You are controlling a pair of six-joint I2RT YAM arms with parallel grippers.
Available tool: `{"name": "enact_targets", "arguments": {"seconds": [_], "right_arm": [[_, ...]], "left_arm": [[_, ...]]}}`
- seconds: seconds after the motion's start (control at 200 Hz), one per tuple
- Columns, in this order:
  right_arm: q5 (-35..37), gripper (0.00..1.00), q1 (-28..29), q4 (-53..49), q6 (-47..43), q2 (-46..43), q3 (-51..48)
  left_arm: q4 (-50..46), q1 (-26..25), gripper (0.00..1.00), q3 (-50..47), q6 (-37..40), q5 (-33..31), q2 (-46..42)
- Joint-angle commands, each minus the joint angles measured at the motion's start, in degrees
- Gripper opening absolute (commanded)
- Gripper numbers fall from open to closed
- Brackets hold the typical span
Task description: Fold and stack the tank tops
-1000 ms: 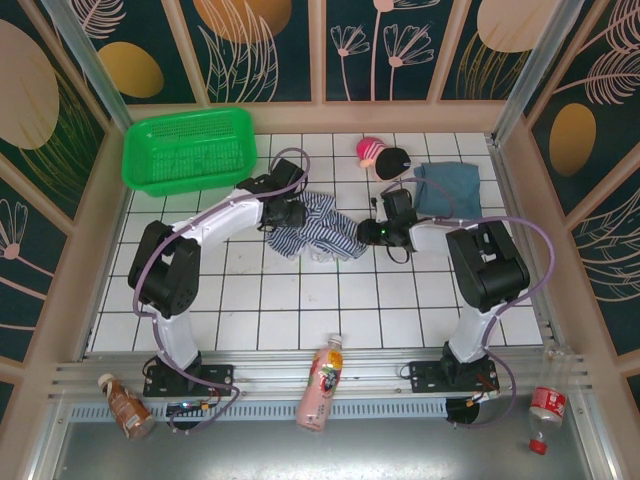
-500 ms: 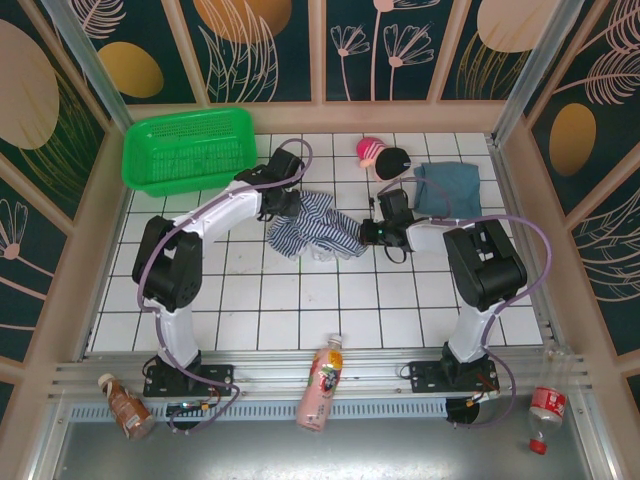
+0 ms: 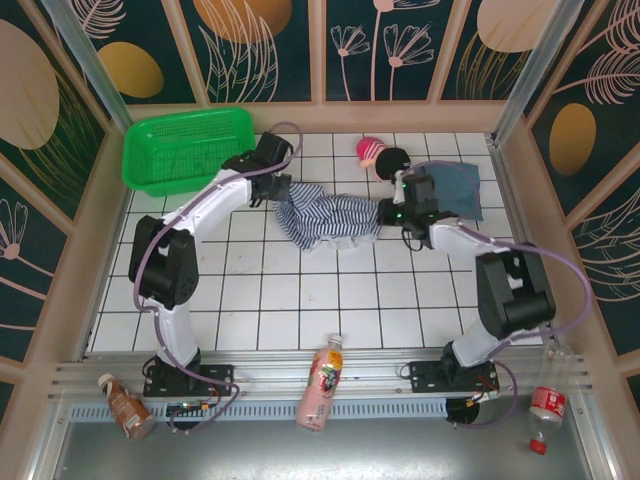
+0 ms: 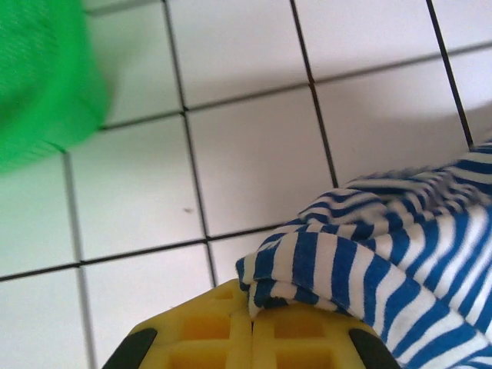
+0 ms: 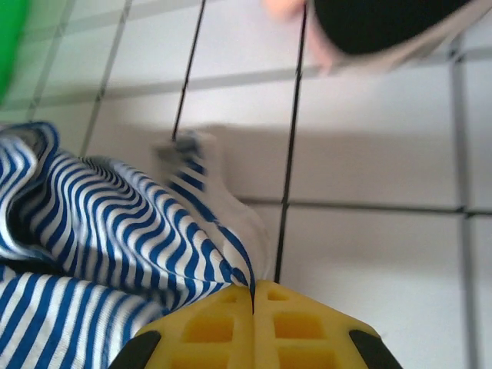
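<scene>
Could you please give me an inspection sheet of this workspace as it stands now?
Surface: white tiled table, no spills seen.
Job's things: striped tank top bunched, unfolded, stretched between the two grippers; blue-grey tank top lying at the far right, not stacked.
Clutter: green basket at far left; pink-and-black toy beside the blue-grey tank top; three bottles on the near rail.
Grippers: left gripper shut on the striped tank top's edge; right gripper shut on its other end.
Cables: lilac cables loop along both arms, clear of the cloth.
Surroundings: leaf-print panels on three sides.
</scene>
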Motion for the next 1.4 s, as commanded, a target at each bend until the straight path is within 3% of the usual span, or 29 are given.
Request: {"name": "enact_targets", "arguments": {"seconds": [0.0,0.17,0.29,0.515,0.595,0.836,0.951,1.036,1.111,1.231,1.396], "right_arm": [[2.1,0.00,-3.6,0.2,-3.9,-7.9,1.4],[0.3,0.00,-9.5,-0.5,-8.1,-16.8,4.7],[-2.0,0.00,-11.4,-2.0,-11.0,-21.2,6.0],[-4.5,0.00,-11.6,0.0,-13.1,-26.7,2.4],[-4.3,0.00,-11.6,0.7,-14.0,-28.9,2.7],[-3.3,0.00,-11.6,7.0,-19.7,-36.9,5.8],[-3.4,0.00,-11.6,9.7,-22.2,-36.6,9.2],[-5.1,0.00,-11.6,13.0,-21.7,-34.3,11.1],[-8.3,0.00,-11.4,16.6,-19.8,-29.9,11.9],[-9.8,0.00,-6.6,20.0,-19.5,-19.8,13.2],[-11.4,0.00,-0.4,25.3,-18.8,-1.6,13.6]], "left_arm": [[-2.1,0.7,0.00,4.2,2.2,-5.2,-5.8],[-1.2,1.2,0.00,5.6,1.7,-6.0,-10.3],[0.7,1.5,0.00,1.4,0.4,-5.1,-15.7],[3.1,1.7,0.00,-11.9,-4.2,9.5,-22.3],[4.0,1.7,0.00,-14.5,-5.1,12.0,-25.5],[8.3,1.5,0.00,-17.6,-8.0,25.9,-36.7],[11.6,0.4,0.00,-18.7,-13.0,33.4,-39.0],[11.9,-0.9,0.00,-17.0,-15.2,35.4,-39.4],[11.0,-0.8,0.00,-18.2,-15.2,34.3,-40.1],[7.2,-0.8,0.00,-26.3,-12.2,23.8,-39.7],[17.5,-0.7,0.00,-42.6,-9.5,16.6,-37.5]]}}
